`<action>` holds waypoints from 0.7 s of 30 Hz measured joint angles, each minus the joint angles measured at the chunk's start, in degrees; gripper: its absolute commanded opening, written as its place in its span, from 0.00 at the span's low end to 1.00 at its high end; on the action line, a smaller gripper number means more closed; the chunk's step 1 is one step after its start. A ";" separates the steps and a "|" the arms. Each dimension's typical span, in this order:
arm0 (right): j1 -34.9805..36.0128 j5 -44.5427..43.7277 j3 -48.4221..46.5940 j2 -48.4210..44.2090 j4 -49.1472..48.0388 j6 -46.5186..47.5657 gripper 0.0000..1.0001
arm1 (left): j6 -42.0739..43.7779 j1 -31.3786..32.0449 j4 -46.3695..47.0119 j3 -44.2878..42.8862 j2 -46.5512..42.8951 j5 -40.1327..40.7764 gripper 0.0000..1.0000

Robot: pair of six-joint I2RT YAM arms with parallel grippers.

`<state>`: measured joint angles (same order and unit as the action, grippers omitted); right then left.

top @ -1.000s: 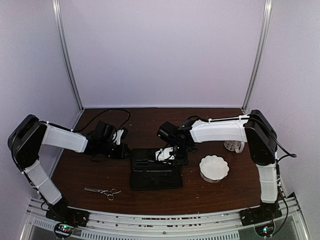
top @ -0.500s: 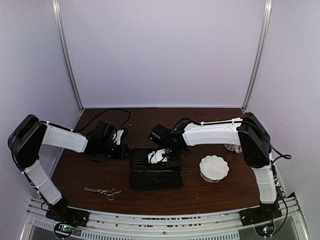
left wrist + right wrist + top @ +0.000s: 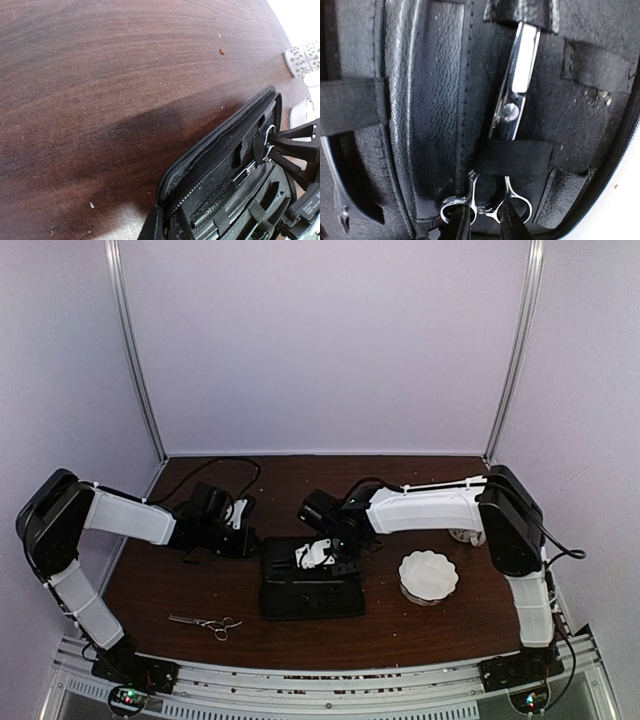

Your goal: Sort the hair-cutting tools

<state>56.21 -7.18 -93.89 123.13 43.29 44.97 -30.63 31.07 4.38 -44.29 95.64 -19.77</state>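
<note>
- The black zip case lies open flat on the brown table, between the two arms and a little nearer the right one
- One pair of silver scissors sits inside the case: the blade tips are tucked under a leather pocket, an elastic strap crosses the shanks, and the two finger rings stick out below the strap
- The right gripper is down over the far part of the case, right at those rings. Its two dark fingertips stand a narrow way apart, one over each ring, with the spot where the rings meet between them
- From here I cannot tell whether the tips are really pinching the rings or only touching them
- The second scissors lie flat on the bare table near the front left, well apart from the case and from both grippers
- The left gripper is low over the table just beside the case's far left corner, with its jaws closed. I cannot tell whether it has the case's edge nipped between them or nothing at all
- The white scalloped bowl stands to the right of the case, close to it but not touching
- A small patterned mug stands behind the bowl, partly hidden by the right arm
</note>
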 measured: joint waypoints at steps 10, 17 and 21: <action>1.14 1.53 -6.16 3.32 2.14 -0.17 0.23 | -0.61 -0.24 0.28 0.02 0.04 -0.87 0.03; 1.38 2.08 -7.78 3.96 2.93 -2.47 0.24 | -0.83 -0.42 0.79 0.28 0.04 -1.46 0.03; 1.51 2.14 -7.98 3.98 2.64 -3.43 0.25 | -0.92 -0.46 1.25 0.48 0.04 -1.53 0.03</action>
<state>57.71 -5.04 -101.86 127.11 45.93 41.54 -31.55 30.61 5.63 -43.81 95.68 -21.30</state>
